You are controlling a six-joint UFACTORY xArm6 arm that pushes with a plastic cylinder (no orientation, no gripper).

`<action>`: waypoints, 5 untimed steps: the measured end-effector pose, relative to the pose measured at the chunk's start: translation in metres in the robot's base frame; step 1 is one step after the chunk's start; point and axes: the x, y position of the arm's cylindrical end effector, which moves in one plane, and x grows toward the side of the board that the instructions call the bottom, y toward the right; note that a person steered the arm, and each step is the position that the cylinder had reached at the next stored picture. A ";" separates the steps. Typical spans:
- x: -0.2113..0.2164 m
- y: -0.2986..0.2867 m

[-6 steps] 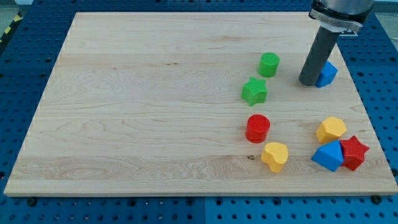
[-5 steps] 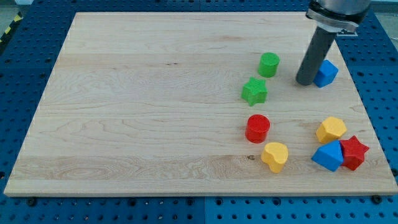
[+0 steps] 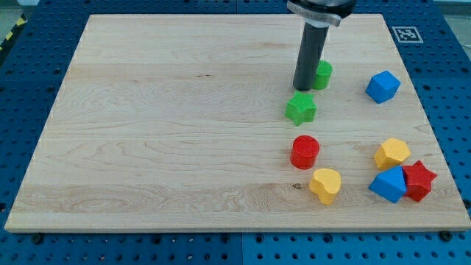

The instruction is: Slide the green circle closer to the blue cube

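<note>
My tip down on surface, holding nothing; plain rod, no jaws. Tip right at green circle, on its left side in view, looks touching. Blue cube sits to view's right of circle, apart. Push toward view's right should bring circle nearer cube.

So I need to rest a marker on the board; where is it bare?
The whole stretch left of the green star and red cylinder is bare. My tip crowds the green circle; the bottom right is packed around the yellow heart.
</note>
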 end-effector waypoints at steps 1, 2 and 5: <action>-0.016 0.000; -0.019 -0.001; -0.019 0.038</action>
